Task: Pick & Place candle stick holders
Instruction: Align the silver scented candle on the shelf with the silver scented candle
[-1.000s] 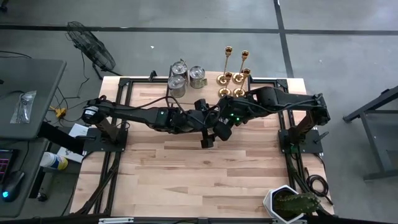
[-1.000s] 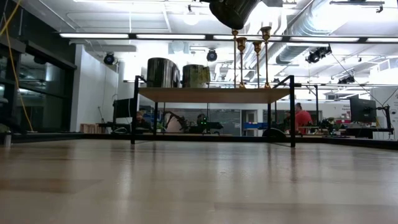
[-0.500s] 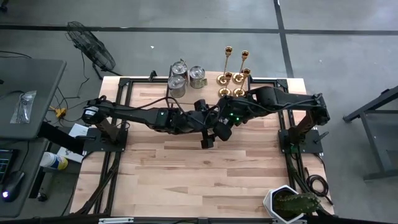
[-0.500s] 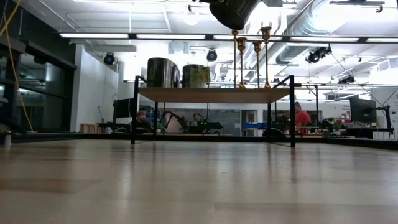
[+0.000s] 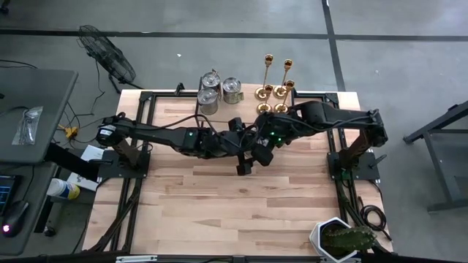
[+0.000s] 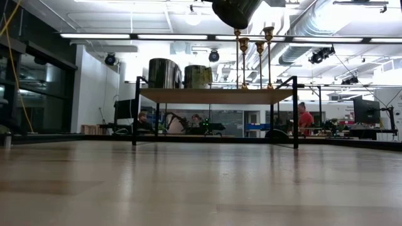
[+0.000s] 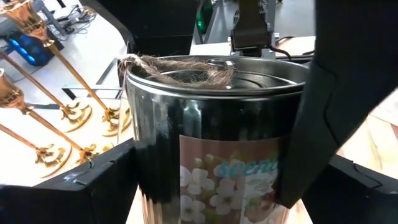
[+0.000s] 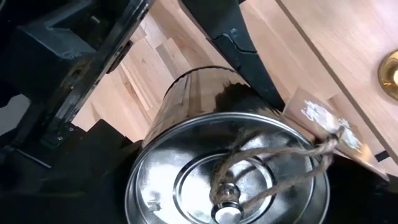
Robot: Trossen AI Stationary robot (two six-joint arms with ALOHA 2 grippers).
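Gripping tin (image 7: pixel 217 137), candlesticks (image 7: pixel 56 118) beside, jars (image 5: pixel 219 89) behind

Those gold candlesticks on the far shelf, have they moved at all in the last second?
No. In the high view the gold candlesticks stand in the same spot beside the silver jars as before, on the shelf's far edge.

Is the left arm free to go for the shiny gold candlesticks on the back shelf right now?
Probably not: the left gripper is clamped on a silver-grey metal tin with a twine-tied lid.
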